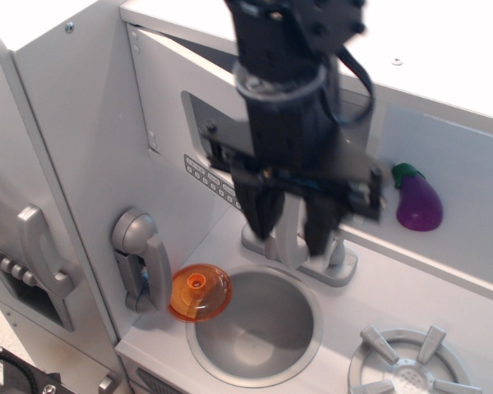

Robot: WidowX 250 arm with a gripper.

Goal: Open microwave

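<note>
The microwave is the grey compartment at the top of the toy kitchen. Its flat door (168, 90) is hinged on the left and stands swung partly out toward me. Part of the window (199, 123) and the row of small buttons (204, 175) show left of the arm. My black gripper (291, 240) comes down from above in front of the door's free edge. Its two fingers are open on either side of the vertical grey handle (289, 222). The arm hides the rest of the door.
A purple eggplant (419, 202) lies in the open cubby to the right of the microwave. Below are the faucet (338, 267), the sink (255, 328), an orange lid (199, 293) and a burner (407, 369). A grey phone handset (140, 258) hangs at left, beside a grey door with a curved handle (41, 254).
</note>
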